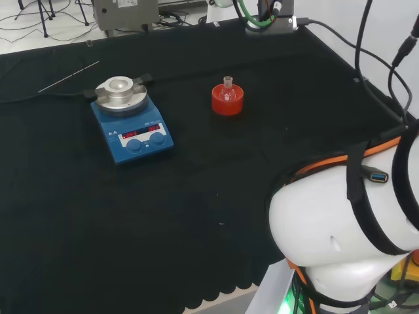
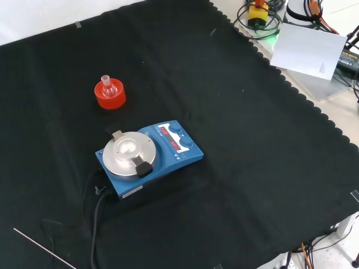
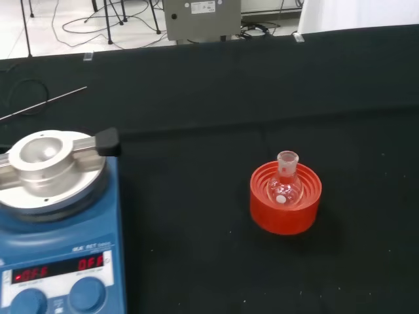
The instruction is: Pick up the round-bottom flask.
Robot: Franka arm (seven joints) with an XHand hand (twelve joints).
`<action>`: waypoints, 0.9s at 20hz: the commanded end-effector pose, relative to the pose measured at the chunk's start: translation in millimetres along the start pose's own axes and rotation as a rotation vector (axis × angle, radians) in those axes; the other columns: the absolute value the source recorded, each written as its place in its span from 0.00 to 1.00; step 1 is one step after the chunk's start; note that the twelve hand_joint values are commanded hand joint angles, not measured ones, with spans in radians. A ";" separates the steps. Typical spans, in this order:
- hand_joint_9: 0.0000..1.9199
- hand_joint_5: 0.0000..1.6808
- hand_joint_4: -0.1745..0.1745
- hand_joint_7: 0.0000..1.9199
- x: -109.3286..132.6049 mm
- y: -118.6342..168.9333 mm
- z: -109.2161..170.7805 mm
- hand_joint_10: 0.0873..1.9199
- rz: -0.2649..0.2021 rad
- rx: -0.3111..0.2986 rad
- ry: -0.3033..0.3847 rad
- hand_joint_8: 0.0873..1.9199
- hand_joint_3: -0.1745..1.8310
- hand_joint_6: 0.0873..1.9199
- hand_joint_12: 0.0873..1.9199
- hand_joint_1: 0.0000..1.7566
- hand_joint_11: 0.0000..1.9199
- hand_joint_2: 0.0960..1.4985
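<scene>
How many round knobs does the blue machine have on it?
2. Both knobs sit side by side on the front panel of the blue machine, under its red display: one on the left in the head view, the other on the right. More could be hidden on other sides.

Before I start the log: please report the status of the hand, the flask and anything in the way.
Hand: empty; cannot tell whether open or closed. Flask upright in red stand, untouched. Blue stirrer stands apart from it; cloth around stand bare.
</scene>
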State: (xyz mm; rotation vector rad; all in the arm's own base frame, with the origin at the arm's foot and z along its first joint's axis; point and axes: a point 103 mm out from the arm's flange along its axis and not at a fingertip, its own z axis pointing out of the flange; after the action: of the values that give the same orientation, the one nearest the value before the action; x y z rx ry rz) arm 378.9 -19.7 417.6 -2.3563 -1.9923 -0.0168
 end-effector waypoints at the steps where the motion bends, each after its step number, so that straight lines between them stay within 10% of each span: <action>1: 0.11 0.16 0.33 0.07 -25.0 40.8 34.4 0.32 0.032 0.004 0.023 0.27 0.18 0.00 0.55 0.19 0.00 0.79; 18: 0.11 0.16 0.32 0.07 -51.3 134.1 102.9 0.32 0.050 0.060 0.038 0.28 0.18 0.00 0.57 0.20 0.00 0.79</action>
State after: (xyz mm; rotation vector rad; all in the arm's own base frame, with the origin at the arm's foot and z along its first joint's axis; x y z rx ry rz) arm 471.6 -70.5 323.7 -2.3296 -1.8991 0.0363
